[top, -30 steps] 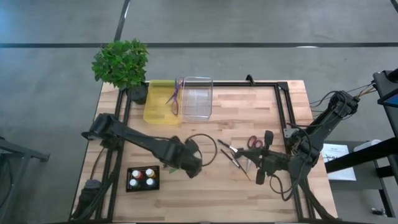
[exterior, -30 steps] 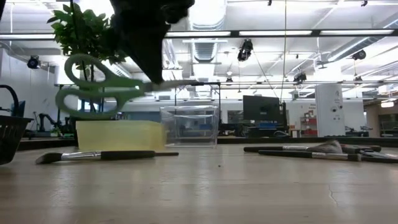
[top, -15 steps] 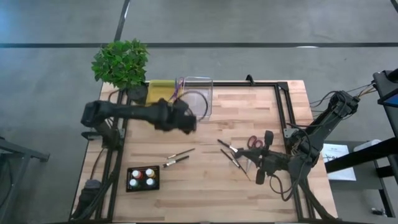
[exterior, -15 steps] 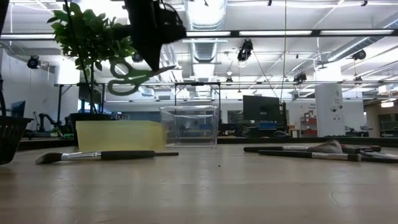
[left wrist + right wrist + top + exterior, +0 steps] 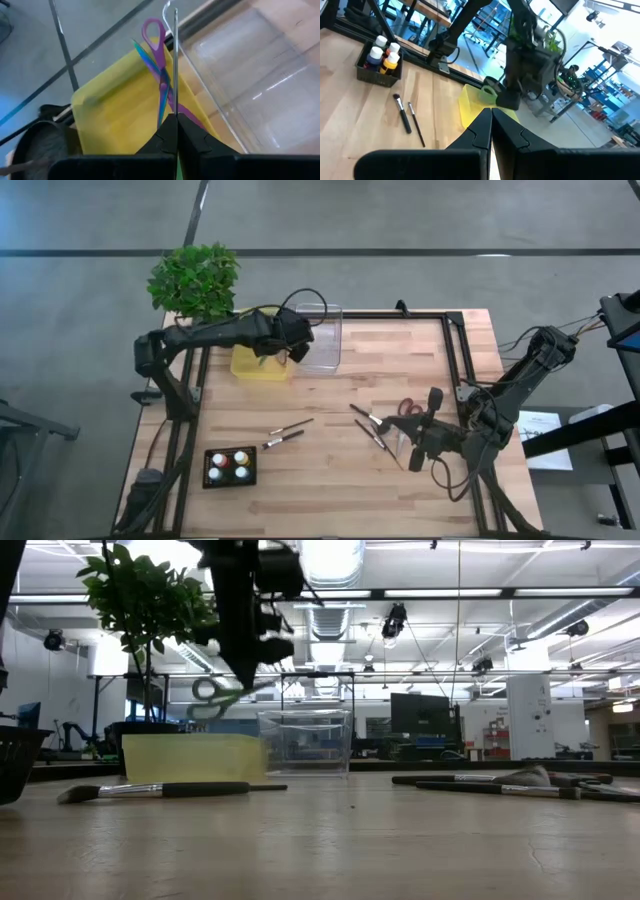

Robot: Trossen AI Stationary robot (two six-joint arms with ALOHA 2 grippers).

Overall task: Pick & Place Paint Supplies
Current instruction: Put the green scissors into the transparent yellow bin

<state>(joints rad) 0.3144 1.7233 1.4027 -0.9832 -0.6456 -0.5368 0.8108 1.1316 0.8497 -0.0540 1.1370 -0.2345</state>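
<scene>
My left gripper (image 5: 284, 344) hovers over the yellow bin (image 5: 258, 362) at the far left and is shut on green scissors (image 5: 212, 697). Purple scissors (image 5: 159, 65) lie in that bin, leaning against its wall. Paint bottles stand in a black tray (image 5: 229, 467) near the front left. Two thin brushes (image 5: 288, 432) lie flat mid-table, and more brushes (image 5: 372, 426) lie to their right. My right gripper (image 5: 490, 120) waits shut and empty at the table's right. My left gripper pinches the green scissors between its two fingers, near where the blades meet the handles. The closed blades (image 5: 175, 60) stick out edge-on past the fingertips. The fingers slant down from the table's left. The scissors hang clear above the yellow bin, their handle loops (image 5: 203, 698) lowest.
A clear bin (image 5: 320, 338) stands right beside the yellow one. A potted plant (image 5: 195, 280) sits at the far left corner. Red scissors (image 5: 410, 408) lie near the right brushes. Black frame rails (image 5: 455, 350) border the table.
My left gripper has carried the green scissors from the table's middle toward the far edge, ending over the yellow bin. It turned on the way, and the scissors stayed lifted clear in its shut fingers.
</scene>
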